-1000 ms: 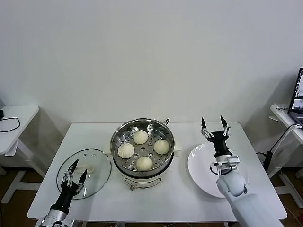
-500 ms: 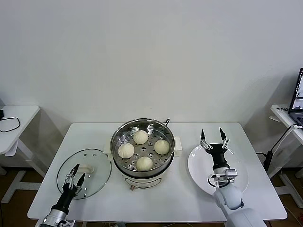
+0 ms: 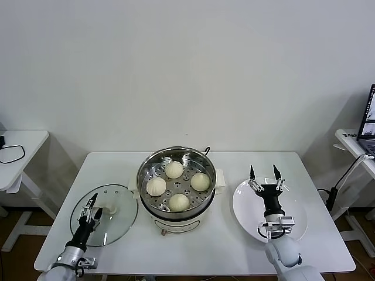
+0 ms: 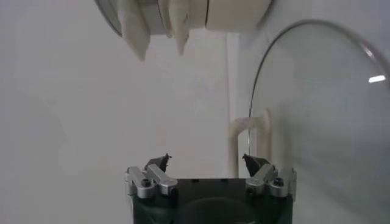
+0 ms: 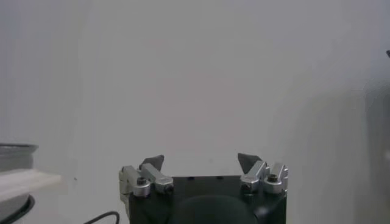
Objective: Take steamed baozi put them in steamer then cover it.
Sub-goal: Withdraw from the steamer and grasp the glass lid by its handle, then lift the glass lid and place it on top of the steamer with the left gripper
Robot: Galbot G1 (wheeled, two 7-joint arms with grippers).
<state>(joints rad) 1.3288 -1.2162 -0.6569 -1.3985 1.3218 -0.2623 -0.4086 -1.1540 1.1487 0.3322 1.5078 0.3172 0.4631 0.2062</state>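
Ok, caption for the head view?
Four baozi in open steamer; lid on table left, plate right.

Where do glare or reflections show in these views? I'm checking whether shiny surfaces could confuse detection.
Head view: the steamer wall mirrors its surroundings, the cover shows faint sheen, and the plate shows small bright glare spots near its rim beside the right gripper. Left wrist view: a bright highlight sits on the cover's glass. Right wrist view: mostly plain wall, no glare.
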